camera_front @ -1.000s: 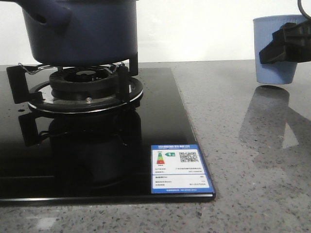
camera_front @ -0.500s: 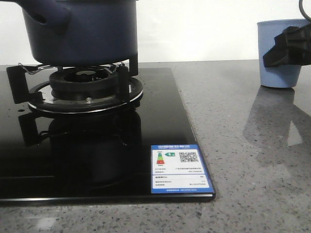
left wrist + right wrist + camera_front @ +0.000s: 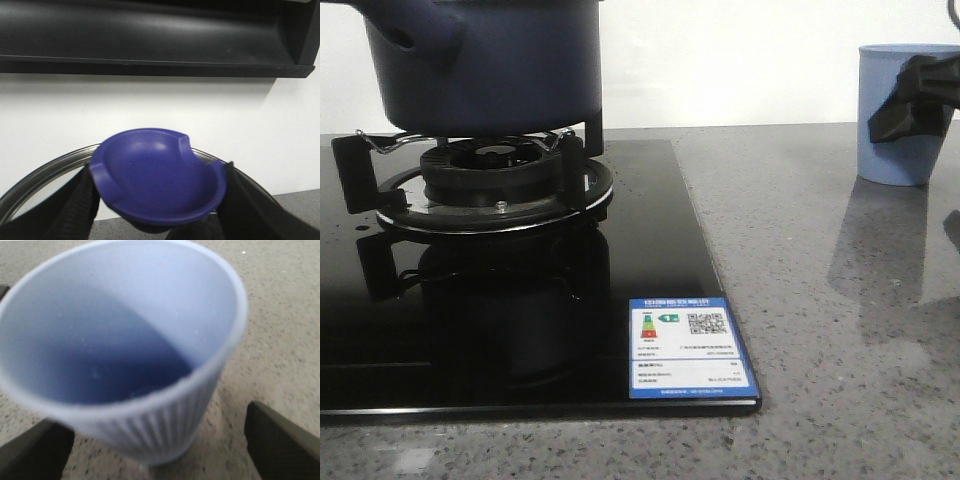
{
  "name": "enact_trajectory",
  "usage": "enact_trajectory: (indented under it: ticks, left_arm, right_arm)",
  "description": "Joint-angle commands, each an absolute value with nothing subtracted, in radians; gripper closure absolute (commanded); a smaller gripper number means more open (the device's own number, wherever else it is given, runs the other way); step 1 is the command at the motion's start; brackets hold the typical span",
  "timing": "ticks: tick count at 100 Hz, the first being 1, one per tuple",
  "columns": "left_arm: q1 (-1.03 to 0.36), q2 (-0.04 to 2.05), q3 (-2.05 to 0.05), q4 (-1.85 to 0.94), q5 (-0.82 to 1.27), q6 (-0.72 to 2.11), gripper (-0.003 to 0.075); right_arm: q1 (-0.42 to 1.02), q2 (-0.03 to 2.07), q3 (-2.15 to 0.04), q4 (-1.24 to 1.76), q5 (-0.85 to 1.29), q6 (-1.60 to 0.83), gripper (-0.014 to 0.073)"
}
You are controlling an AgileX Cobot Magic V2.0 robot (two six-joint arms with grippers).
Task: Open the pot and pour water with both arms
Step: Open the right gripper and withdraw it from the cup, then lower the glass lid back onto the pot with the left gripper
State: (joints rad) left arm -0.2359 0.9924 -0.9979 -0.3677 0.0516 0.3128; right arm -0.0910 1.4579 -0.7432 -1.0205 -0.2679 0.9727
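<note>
Sat on the burner [image 3: 495, 185] of a black stove [image 3: 650, 240]: the pot [image 3: 485, 65]. Stood right on the grey tabletop [image 3: 820, 300]: a cup [image 3: 120, 350], inside apparently empty, flanked by the spread right tool [image 3: 155, 440]. Pinched in the left tool [image 3: 157, 200]: a blue lid knob [image 3: 157, 180].

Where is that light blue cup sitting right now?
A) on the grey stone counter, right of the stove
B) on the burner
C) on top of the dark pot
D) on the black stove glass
A: the light blue cup stands on the grey counter, right of the stove.
</note>
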Motion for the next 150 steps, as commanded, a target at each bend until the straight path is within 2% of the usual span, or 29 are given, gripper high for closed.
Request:
enact_trajectory:
  ticks: [1, 46, 72, 107, 150]
  left_arm:
    - [-0.234, 0.968, -1.035, -0.373, -0.066, 0.312, 0.0351]
    - [-0.234, 0.970, -1.035, -0.384, -0.067, 0.312, 0.0351]
    - [-0.345, 1.038, -1.035, -0.387, -0.074, 0.312, 0.0351]
    - [-0.480, 1.205, -1.035, -0.377, -0.204, 0.312, 0.0351]
    - [-0.485, 1.314, -1.035, -0.369, -0.257, 0.312, 0.0351]
  right_arm:
    - [-0.097, 1.378, -0.729, -1.017, -0.287, 0.993, -0.0010]
    - [-0.097, 0.968, -0.450, -1.019, -0.197, 1.101, -0.0010]
    - [-0.097, 0.755, -0.366, -1.019, -0.197, 1.149, -0.0010]
    - [-0.095, 0.709, -0.362, -1.019, -0.195, 1.152, -0.0010]
    - [-0.095, 0.709, -0.347, -1.027, -0.195, 1.152, -0.0010]
